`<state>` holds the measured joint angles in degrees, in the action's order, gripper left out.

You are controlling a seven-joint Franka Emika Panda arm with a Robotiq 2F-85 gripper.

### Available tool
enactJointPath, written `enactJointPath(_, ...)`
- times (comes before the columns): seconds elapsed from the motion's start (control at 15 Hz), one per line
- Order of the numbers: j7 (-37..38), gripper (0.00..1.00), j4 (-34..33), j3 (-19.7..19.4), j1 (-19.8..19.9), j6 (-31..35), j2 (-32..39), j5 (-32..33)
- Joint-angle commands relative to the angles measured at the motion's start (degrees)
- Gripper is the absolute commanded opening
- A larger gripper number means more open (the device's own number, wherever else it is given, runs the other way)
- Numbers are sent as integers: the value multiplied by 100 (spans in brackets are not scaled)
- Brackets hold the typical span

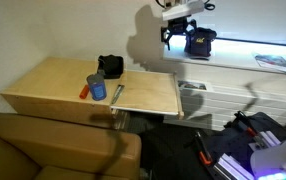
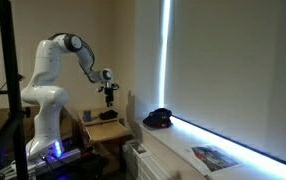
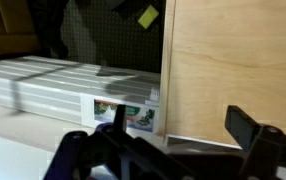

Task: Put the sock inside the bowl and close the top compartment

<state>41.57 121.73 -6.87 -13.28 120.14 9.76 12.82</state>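
The tan wooden cabinet's shallow drawer is pulled out, past the cabinet's side; it also fills the right of the wrist view (image 3: 233, 60). The black dish (image 1: 110, 67) stands at the back of the cabinet top. It looks dark and bulky, and I cannot tell the sock apart from it. My gripper (image 1: 179, 36) hangs high above the drawer's outer end, also seen in an exterior view (image 2: 108, 98). In the wrist view the gripper (image 3: 163, 150) is open and empty.
A blue can (image 1: 98, 87) and a small orange object (image 1: 85, 91) stand on the cabinet top in front of the dish. A black cap-like object (image 1: 200, 42) (image 2: 159, 118) sits on the lit sill. A white slatted unit (image 3: 43, 85) is below. A brown sofa (image 1: 53, 150) stands in front.
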Motion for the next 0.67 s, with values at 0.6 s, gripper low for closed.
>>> enactJointPath(0.6, 3691, 100, 2569, -668, 568, 2540, 87, 2915)
